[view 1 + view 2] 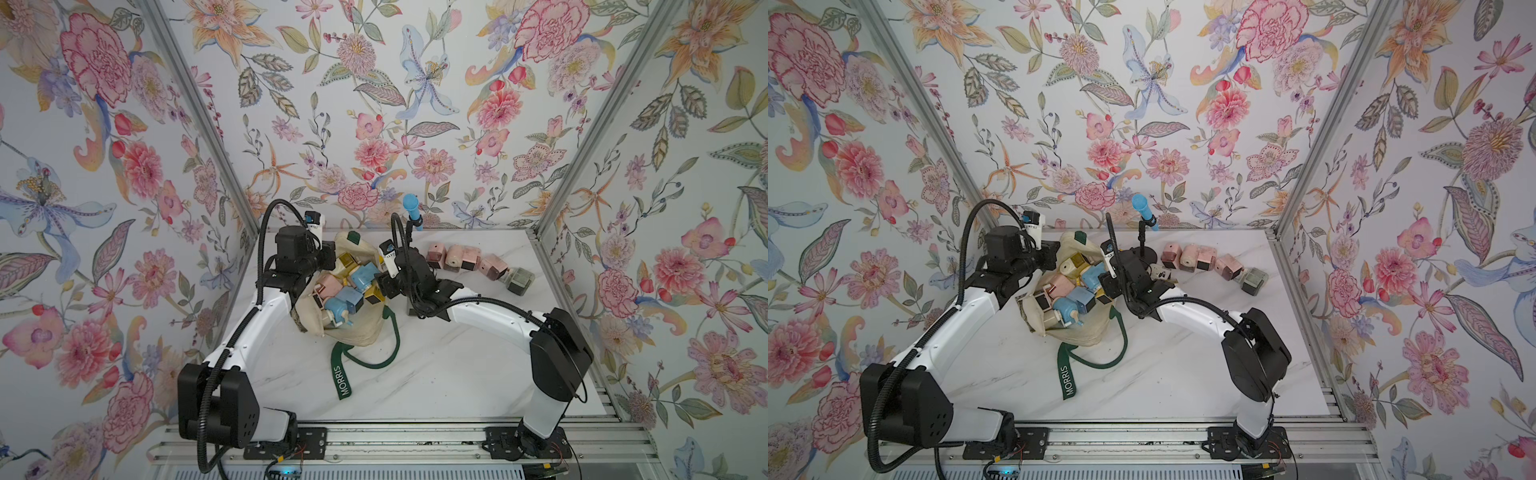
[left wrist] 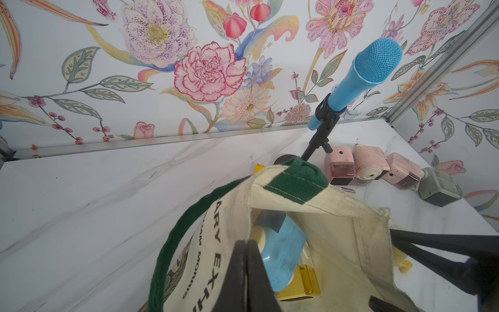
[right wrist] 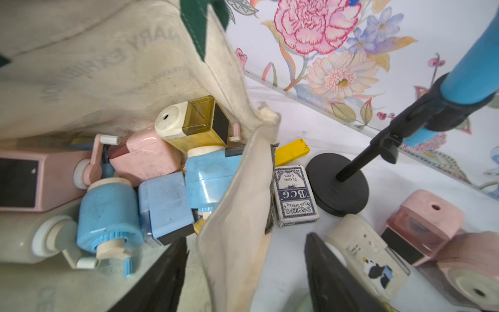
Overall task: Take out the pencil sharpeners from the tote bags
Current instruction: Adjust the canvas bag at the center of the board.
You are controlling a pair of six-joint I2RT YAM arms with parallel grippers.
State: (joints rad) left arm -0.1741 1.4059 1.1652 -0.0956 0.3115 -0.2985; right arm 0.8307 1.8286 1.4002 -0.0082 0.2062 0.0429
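The tote bag [image 1: 361, 334] lies slumped on the worktop [image 1: 436, 374] with its mouth gaping. It is crammed with pencil sharpeners [image 1: 345, 291] in pink, blue and yellow. A few more are already out, lined up along the far side [image 1: 457, 257], pink ones and then a sage green one [image 1: 517, 280]. A cream sharpener [image 3: 370, 259] lies just outside the bag. The left fingers [image 2: 236, 275] are pressed together on the bag's canvas rim, holding the mouth up and open. The right fingers [image 3: 164, 278] stand apart and hold nothing. One is inside the bag and the other outside, with the canvas edge hanging between them. It looks to me like the step of grasping the bag's rim, with most of the load left in the bag. As they stand, closing would pinch cloth and not plastic. So the next move calls for bringing both fingers together on the canvas edge between them. They need to stay clear of the cranks, and the left arm must keep the mouth wide.
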